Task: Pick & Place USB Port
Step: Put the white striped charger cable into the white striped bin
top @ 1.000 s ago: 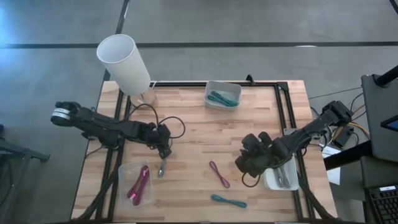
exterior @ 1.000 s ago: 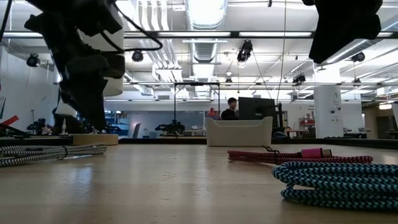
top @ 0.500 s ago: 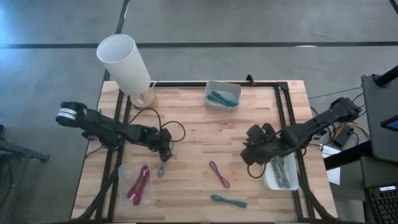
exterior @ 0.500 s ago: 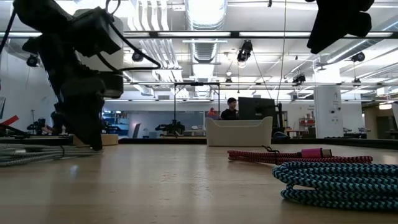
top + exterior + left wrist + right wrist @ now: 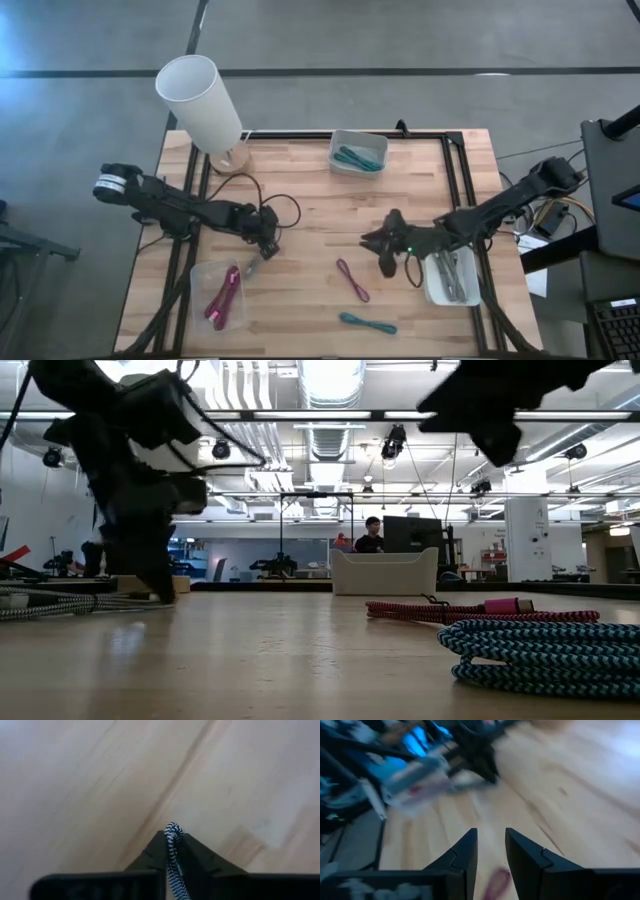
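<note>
A black-and-white braided USB cable lies on the wooden table beside a clear tray that holds a pink cable. My left gripper stands over the braided cable's end, shut on it. My right gripper hovers above the table's middle right, open, with nothing between its fingers. A magenta cable lies on the wood below and ahead of it, and a teal cable lies near the front edge. My left gripper pinches the braided cable between its two fingers, and a small bend of it pokes out past the tips. The fingers come from above, pointing down at the table. The rest of the cable lies slack on the wood.
A small bin with teal cables stands at the far edge. A white tray with grey cables sits at the right edge. A tall white lampshade on a wooden base stands at the far left corner. In the low view, people stand far off in the room.
My left gripper has come down a little onto the braided cable and shut on it. My right gripper has swung from beside the white tray toward the table's left and tipped forward, its finger gap unchanged.
</note>
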Tool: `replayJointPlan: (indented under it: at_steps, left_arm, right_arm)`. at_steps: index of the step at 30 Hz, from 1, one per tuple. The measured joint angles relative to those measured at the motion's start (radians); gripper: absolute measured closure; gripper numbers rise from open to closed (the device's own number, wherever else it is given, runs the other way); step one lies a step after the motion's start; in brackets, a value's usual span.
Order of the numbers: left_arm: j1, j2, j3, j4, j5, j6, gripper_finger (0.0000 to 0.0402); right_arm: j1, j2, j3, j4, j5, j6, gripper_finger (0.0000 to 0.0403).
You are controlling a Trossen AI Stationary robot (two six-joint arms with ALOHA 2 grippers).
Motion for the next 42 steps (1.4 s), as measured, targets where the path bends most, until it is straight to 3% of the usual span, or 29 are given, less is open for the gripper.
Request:
replayJointPlan:
  at_steps: [2, 5, 17, 30, 33, 37, 42]
  left_arm:
    - [0.000, -0.004, 0.025, 0.017, 0.002, 0.034, 0.0390]
    - [0.000, -0.005, 0.082, 0.091, 0.002, 0.119, 0.0391]
    - [0.000, -0.007, 0.341, 0.269, -0.002, 0.597, 0.0389]
    - [-0.003, -0.007, 0.361, 0.464, -0.002, 0.705, 0.0391]
    - [-0.004, -0.006, 0.361, 0.514, 0.010, 0.750, 0.0391]
    - [-0.006, -0.006, 0.360, 0.583, 0.079, 0.791, 0.0391]
    - [-0.009, -0.006, 0.354, 0.604, 0.088, 0.812, 0.0391]
  right_arm:
    - [-0.011, 0.022, -0.028, 0.122, -0.004, -0.095, 0.0307]
    - [-0.035, 0.055, -0.035, 0.173, -0.007, -0.164, 0.0307]
    - [-0.112, 0.194, -0.009, 0.170, -0.030, -0.169, 0.0307]
    - [-0.123, 0.309, 0.176, 0.169, -0.070, -0.399, 0.0307]
    - [-0.140, 0.315, 0.206, 0.171, -0.147, -0.406, 0.0307]
    - [-0.160, 0.322, 0.234, 0.166, -0.153, -0.403, 0.0307]
    - [-0.183, 0.320, 0.249, 0.168, -0.153, -0.406, 0.0307]
